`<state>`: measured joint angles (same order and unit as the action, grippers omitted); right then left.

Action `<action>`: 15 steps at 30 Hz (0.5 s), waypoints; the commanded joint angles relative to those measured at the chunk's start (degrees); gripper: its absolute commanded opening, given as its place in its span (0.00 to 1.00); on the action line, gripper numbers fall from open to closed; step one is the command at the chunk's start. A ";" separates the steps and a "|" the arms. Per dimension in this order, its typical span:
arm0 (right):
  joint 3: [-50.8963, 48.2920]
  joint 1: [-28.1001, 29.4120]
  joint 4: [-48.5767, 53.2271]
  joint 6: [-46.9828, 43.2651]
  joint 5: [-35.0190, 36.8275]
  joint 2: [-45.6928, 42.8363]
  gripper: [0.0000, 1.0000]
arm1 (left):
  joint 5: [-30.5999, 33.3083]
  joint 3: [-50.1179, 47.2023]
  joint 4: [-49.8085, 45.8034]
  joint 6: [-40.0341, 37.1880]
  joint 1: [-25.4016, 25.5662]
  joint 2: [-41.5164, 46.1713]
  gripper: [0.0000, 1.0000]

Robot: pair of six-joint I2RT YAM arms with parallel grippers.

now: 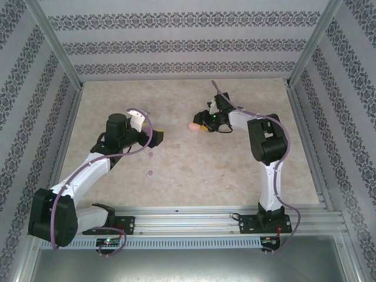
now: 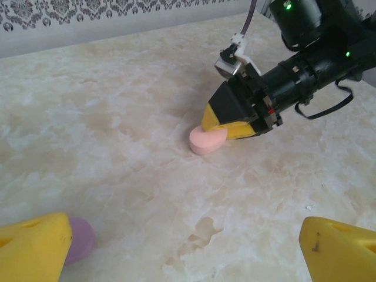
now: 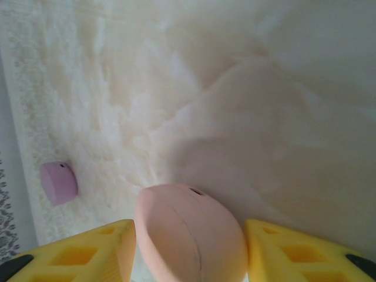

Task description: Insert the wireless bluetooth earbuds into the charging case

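**Pink case between the right fingers; left jaws wide over bare marble**

Top view: the marble table [image 1: 235,176] is shut in at 9, 12 and 3 o'clock by papered panels [image 1: 176,41] behind aluminium posts [image 1: 56,44]. The rail [image 1: 194,217] that carries the arm bases closes it at 6. The pink case [image 1: 192,126] lies just at 12 o'clock of the table's middle. The right gripper [image 1: 203,126] is hard by it at its 3 o'clock. The left gripper [image 1: 157,138] sits at 9 o'clock of the middle, apart from the case, with bare marble between them. Two purple earbuds [image 1: 150,155] [image 1: 150,174] lie loose at about 6 o'clock from the left gripper, the second nearer the rail. Both are well off every edge. Broad open surface runs toward 12 and toward 5 o'clock.

Left wrist view: the left gripper [image 2: 185,249] has its yellow fingers [image 2: 32,247] at 7 and 5 o'clock of the frame, wide apart, with marble between them. A purple rounded piece [image 2: 81,238] sits just beside the 7 o'clock finger, partly hidden. I cannot tell whether it is a bud or a case, or whether it touches the finger. At 1 o'clock the right gripper [image 2: 220,132] reaches low over the pink case [image 2: 207,142], which rests on the table.

Right wrist view: the pink case [image 3: 188,235], closed along its seam, fills the gap of the right gripper [image 3: 188,252] at 6 o'clock. The fingers [image 3: 88,252] stand close against its sides, but I cannot tell whether they press it. The purple rounded piece [image 3: 59,182] lies at 9 o'clock, well apart, near the table's margin.
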<state>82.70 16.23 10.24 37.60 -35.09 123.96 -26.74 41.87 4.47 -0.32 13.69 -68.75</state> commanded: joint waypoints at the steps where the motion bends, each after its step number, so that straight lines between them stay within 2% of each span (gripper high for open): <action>1: -0.70 -0.24 6.82 -3.16 4.89 -4.32 0.53 | -0.01 3.07 -6.20 -2.15 -0.80 0.51 0.96; 8: 0.54 -0.20 14.49 -7.79 10.37 -9.94 0.56 | 1.53 10.71 -16.66 -4.93 -1.65 -4.22 0.89; 12: -0.65 0.90 16.57 -8.89 12.54 -13.68 0.56 | 6.66 20.02 -26.31 -1.73 -2.88 -13.09 0.83; 15: -2.31 3.13 17.78 -10.28 15.22 -16.26 0.56 | 5.08 25.68 -30.71 -4.86 -3.15 -20.22 0.81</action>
<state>82.15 17.12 24.58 30.06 -23.70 110.98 -22.83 64.03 -16.62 -3.14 11.11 -84.38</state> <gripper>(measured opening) 0.557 0.810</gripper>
